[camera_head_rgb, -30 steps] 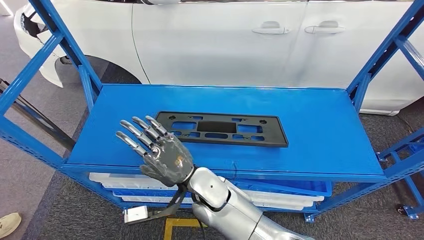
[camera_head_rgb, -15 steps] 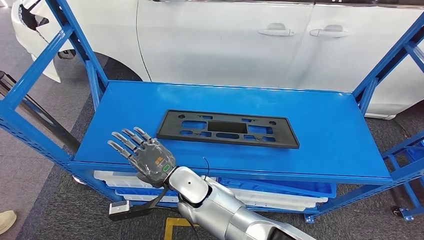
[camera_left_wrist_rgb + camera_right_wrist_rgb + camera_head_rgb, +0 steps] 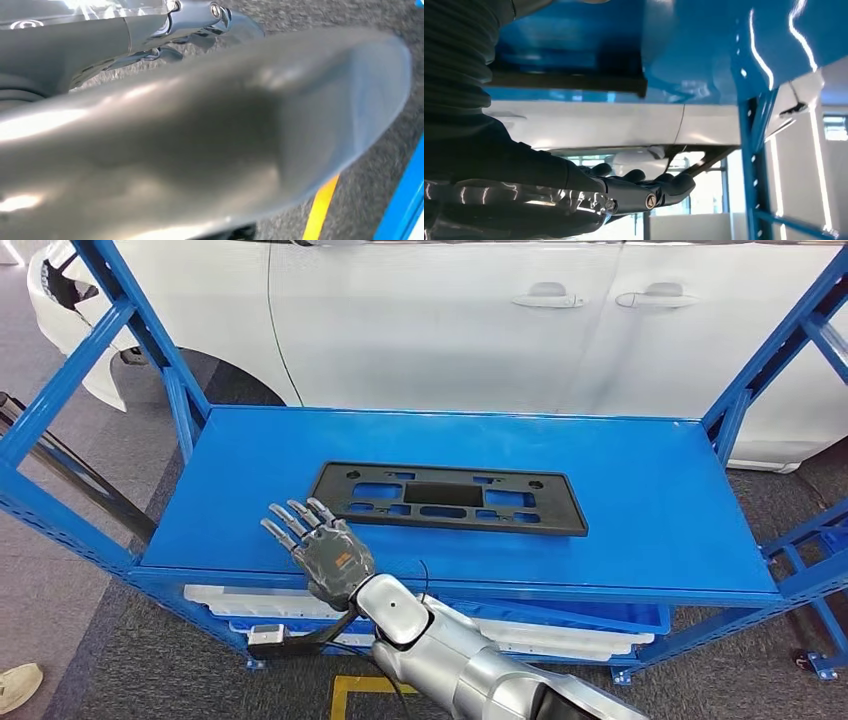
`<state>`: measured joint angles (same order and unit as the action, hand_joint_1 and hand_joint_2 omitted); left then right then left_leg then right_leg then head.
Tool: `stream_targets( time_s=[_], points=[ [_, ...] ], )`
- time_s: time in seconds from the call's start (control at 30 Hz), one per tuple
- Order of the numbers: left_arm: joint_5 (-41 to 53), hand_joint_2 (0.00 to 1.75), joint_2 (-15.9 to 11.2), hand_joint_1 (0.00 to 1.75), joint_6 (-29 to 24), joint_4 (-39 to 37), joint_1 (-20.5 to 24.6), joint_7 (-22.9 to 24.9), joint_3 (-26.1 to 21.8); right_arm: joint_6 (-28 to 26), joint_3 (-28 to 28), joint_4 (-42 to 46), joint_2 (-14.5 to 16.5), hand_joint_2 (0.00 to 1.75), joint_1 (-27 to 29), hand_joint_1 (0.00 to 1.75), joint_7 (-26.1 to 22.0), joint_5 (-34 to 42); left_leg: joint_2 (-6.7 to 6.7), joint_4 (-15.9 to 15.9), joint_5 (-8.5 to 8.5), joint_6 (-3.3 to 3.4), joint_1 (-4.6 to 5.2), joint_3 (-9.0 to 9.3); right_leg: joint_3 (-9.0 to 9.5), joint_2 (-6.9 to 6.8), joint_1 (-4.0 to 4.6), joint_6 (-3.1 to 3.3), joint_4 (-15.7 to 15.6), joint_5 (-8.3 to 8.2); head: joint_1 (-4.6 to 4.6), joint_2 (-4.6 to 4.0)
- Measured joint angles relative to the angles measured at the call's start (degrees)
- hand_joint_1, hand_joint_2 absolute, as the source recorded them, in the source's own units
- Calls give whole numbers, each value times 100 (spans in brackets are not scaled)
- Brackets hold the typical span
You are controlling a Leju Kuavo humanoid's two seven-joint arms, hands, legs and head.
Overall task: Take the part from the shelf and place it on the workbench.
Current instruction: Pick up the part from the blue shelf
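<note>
Black license plate frame (image 3: 447,498) flat on blue shelf (image 3: 640,490), right hand (image 3: 325,548) fingers spread, empty, near the frame's corner, left hand's fingers cannot tell

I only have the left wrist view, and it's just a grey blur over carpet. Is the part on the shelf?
Observer: Yes. The head view shows the black part lying flat on the blue shelf.
Operator: Which hand is going for it?
Observer: The right hand. It is over the shelf's front edge, with its fingers spread and nothing in it.
Operator: Is it touching the part?
Observer: Its fingertips reach one near corner of the part, but I can't tell whether they touch it.
</note>
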<state>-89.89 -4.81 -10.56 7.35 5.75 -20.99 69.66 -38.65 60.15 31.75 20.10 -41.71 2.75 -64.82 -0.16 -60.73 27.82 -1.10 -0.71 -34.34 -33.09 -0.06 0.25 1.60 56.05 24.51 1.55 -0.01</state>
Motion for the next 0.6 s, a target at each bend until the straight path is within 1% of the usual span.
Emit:
stream_targets(
  time_s=[0.07, 0.1, 0.13, 0.17, 0.2, 0.23, 0.27, 0.3, 0.33, 0.37, 0.4, 0.43, 0.47, 0.5, 0.53, 0.57, 0.6],
  points=[
    [0, 0, -11, 0, -5, 0, -7, -5, 0, -81, -5, -92, 11, 175, -77, 0, 15, 45, -1, -739, 367, -48, -22, -333, 15, -5, -4, 18, -14, -5, 2, 0],
    [-1, 0, -16, 0, -7, -1, -14, -5, 0, -94, -8, -133, 12, 175, -94, 0, 13, 63, -1, -1093, 497, -73, -32, -501, 15, -5, -2, 20, -11, -2, 1, 0],
    [-1, 0, -20, 0, -9, -1, -22, -5, 0, -96, -10, -174, 12, 175, -102, 0, 9, 76, 0, -1307, 537, -96, -43, -609, 15, -2, -3, 19, -5, 2, 1, 0],
    [-1, 0, -21, 0, -9, -1, -28, -6, 0, -99, -11, -208, 12, 175, -105, 0, 6, 85, 1, -1284, 452, -116, -57, -606, 15, 1, -8, 12, 7, 9, 1, 1],
    [-1, 0, -25, 0, -9, -1, -29, -7, 0, -100, -11, -233, 13, 175, -112, 0, 4, 87, 2, -1036, 271, -134, -73, -496, 16, 6, -17, -3, 29, 23, 1, 0],
    [-1, 0, -27, 0, -9, -1, -28, -9, 0, -102, -15, -252, 13, 175, -124, 0, 7, 71, 5, -642, 49, -150, -92, -313, 13, 11, -26, -25, 65, 47, 1, 0],
    [-1, 0, -30, 0, -10, -1, -21, -10, 0, -105, -40, -261, 14, 175, -140, 0, 6, 23, 4, -241, -105, -156, -95, -121, 0, 16, -21, -56, 114, 77, 3, 0],
    [-1, 0, -33, 0, -14, -1, -15, -11, 0, -109, -95, -259, 14, 175, -154, 0, -16, -47, -2, 42, -194, -133, -96, 14, -18, 19, -13, -88, 157, 100, -1, 0],
    [-1, 0, -34, 0, -21, -2, -13, -11, 0, -113, -200, -235, 14, 175, -162, 0, -88, -118, -8, 189, -212, -101, -90, 77, -39, 22, -2, -116, 189, 114, -7, 0],
    [-1, 0, -36, 0, -33, -2, -15, -10, 0, -118, -370, -179, 14, 175, -165, 0, -227, -153, -16, 217, -185, -56, -76, 82, -57, 24, 9, -144, 204, 114, -14, 0],
    [-1, 0, -38, 0, -45, -3, -23, -7, 0, -120, -590, -92, 14, 175, -172, 0, -410, -118, -20, 213, -196, -5, -80, 67, -67, 24, 6, -167, 205, 110, -21, 1],
    [-1, 0, -40, 0, -54, -3, -31, -4, 0, -119, -843, 16, 14, 175, -198, 0, -596, -20, -20, 222, -208, 33, -82, 60, -77, 22, -3, -196, 226, 126, -25, 1],
    [-1, 0, -41, 0, -60, -3, -35, -2, 0, -112, -1083, 126, 14, 175, -249, 0, -744, 113, -19, 233, -221, 73, -86, 58, -111, 20, -13, -227, 299, 183, -30, 1],
    [-1, 0, -43, 0, -61, -3, -35, -4, 0, -91, -1283, 223, 14, 175, -322, 0, -832, 243, -17, 245, -234, 108, -91, 56, -196, 18, -24, -257, 489, 306, -33, 1],
    [-1, 0, -45, 0, -58, -3, -34, -12, 0, -54, -1430, 307, 13, 175, -399, 0, -874, 338, -13, 251, -241, 132, -89, 52, -340, 16, -36, -283, 805, 483, -39, 1],
    [-1, 0, -49, 0, -52, -3, -34, -22, 0, -7, -1517, 376, 12, 175, -455, 0, -885, 388, -9, 251, -243, 147, -85, 48, -529, 16, -42, -301, 1206, 675, -43, 1],
    [-1, 0, -53, 0, -44, -3, -34, -35, 0, 37, -1566, 428, 11, 175, -481, 0, -875, 412, -5, 250, -243, 154, -80, 45, -716, 16, -48, -312, 1599, 825, -42, 1]
  ],
)
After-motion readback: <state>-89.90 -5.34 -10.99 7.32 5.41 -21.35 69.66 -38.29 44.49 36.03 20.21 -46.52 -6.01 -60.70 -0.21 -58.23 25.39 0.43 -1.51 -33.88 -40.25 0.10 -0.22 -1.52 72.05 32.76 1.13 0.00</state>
